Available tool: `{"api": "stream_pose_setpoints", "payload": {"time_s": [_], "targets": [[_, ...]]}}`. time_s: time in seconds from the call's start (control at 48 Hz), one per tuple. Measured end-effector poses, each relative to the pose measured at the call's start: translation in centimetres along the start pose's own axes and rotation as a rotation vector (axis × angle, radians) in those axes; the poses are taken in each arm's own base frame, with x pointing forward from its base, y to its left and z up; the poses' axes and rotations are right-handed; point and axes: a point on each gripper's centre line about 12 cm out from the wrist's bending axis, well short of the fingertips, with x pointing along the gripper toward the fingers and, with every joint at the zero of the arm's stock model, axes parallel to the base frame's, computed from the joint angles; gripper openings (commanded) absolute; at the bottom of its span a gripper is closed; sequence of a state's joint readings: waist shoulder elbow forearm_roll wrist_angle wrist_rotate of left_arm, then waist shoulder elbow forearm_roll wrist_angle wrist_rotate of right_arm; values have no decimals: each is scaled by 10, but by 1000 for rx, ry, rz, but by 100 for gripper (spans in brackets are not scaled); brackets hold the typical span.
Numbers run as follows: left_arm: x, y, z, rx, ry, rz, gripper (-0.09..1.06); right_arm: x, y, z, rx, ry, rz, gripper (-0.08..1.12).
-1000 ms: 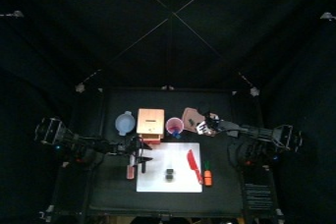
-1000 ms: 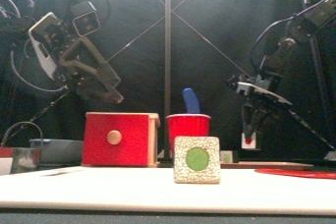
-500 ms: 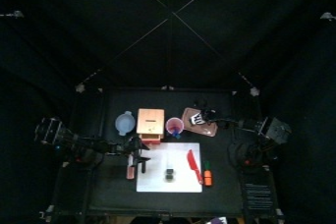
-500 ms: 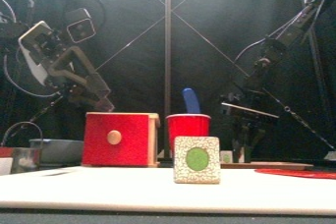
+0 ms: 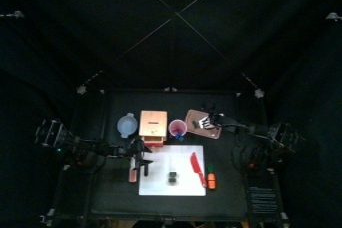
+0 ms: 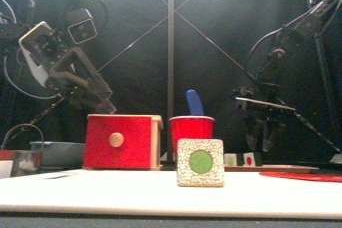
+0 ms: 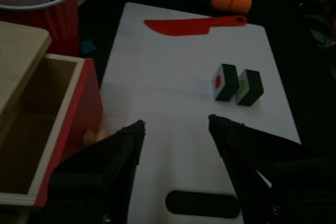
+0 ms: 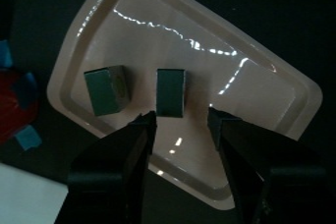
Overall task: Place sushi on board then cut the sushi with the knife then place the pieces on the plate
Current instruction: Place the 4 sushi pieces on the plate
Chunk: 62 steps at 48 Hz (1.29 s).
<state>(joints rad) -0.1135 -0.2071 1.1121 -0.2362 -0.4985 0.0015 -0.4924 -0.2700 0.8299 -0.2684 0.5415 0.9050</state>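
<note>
Sushi stands on the board, and two pieces are already on the plate.
The sushi on the board, which is two blocks slightly apart, is upright near the red knife. The right gripper hangs just over the two pieces with its jaws apart and holds nothing. The left gripper is over the board, also spread and empty. I judge the blocks to be light, stiff and smooth, so they may tip or slip. It is best to take one low across its flat dark sides, with a mild squeeze.
</note>
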Motion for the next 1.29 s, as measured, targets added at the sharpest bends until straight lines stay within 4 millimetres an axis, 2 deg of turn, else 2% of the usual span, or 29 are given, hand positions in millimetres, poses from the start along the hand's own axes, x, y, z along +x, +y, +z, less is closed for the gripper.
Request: {"api": "stream_pose_setpoints", "payload": {"time_s": [0.083,0.167,0.229,0.396,0.479,0.542,0.646,1.146,1.292], "targets": [[1,-1,2,-1,-6,-1,90,-18,31,-16,-105,-35,121,82],[3,-2,9,0,-24,-5,90,-26,78,-51,-332,-58,268,82],[6,-4,16,4,-42,-11,90,-28,112,-84,-496,-43,354,82],[8,-6,24,4,-61,-17,90,-27,189,-138,-696,2,461,82],[9,-7,25,4,-66,-18,90,-18,209,-157,-752,20,468,82],[8,-6,26,5,-67,-17,90,-13,218,-163,-777,23,466,82],[9,-6,25,3,-66,-16,90,-10,222,-162,-789,15,461,82],[8,-7,26,5,-67,-18,90,12,225,-170,-821,34,422,82],[-3,-15,41,58,-128,-66,90,15,230,-171,-823,33,422,82]]}}
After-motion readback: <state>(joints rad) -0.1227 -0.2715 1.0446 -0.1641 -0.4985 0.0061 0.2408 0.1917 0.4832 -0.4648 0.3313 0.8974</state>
